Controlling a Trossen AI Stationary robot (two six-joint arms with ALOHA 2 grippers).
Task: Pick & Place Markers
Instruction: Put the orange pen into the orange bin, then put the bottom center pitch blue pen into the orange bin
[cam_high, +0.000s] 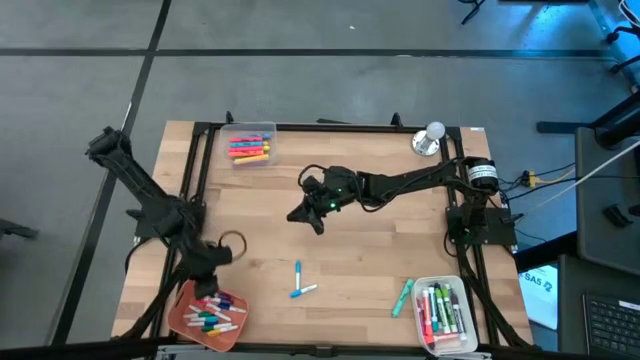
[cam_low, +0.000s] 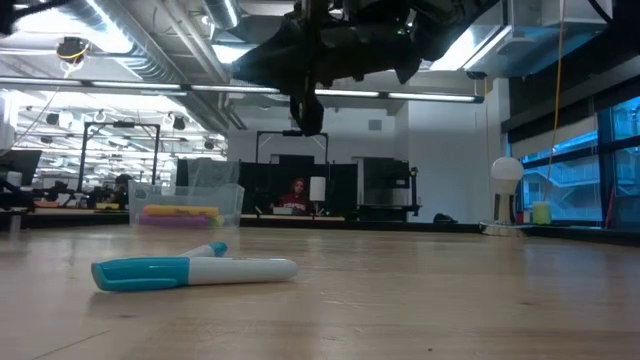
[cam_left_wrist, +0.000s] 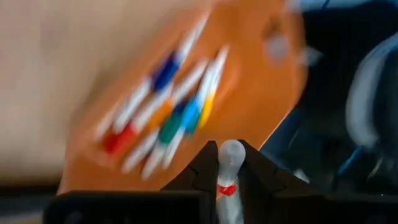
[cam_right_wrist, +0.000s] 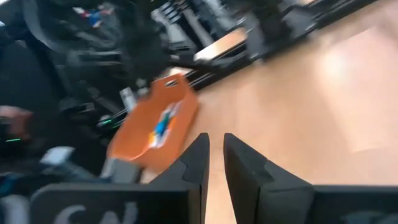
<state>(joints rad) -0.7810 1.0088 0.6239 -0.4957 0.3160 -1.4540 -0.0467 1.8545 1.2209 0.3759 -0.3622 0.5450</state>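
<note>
The left gripper (cam_left_wrist: 227, 186) is clamped on a white-barrelled marker with a red band (cam_left_wrist: 230, 163), which stands up between its two dark fingers. It hangs directly above the orange plastic tray (cam_high: 180, 318) at the near left corner of the wooden table (cam_high: 340, 240). The grip is lengthwise so that the marker can, by judgement, be dropped flat among the markers in the tray (cam_high: 212, 315), which lie just below and ahead of the fingertips in mixed colours: red, blue, green, yellow.

The right gripper (cam_high: 308, 213) hangs above the middle of the table with its fingers (cam_right_wrist: 198, 165) drawn nearly together; a narrow gap shows between them and nothing is held. In the low view it is raised well clear of the surface, a height that lets it travel without touching anything.

Two blue-capped white markers (cam_high: 299, 282) lie on the bare wood near the front edge, below and toward the near side of the right gripper, well apart from it. A green marker (cam_high: 402, 297) lies farther toward the right, just beside the clear plastic bin of markers at the near right corner (cam_high: 443, 312). A second clear bin with yellow, orange and pink markers (cam_high: 250, 147) sits at the far edge, beyond the right gripper and to its left. A white round bulb on a stand stands at the far right corner.

By judgement, sorting is partly done: three markers are loose on the table.
</note>
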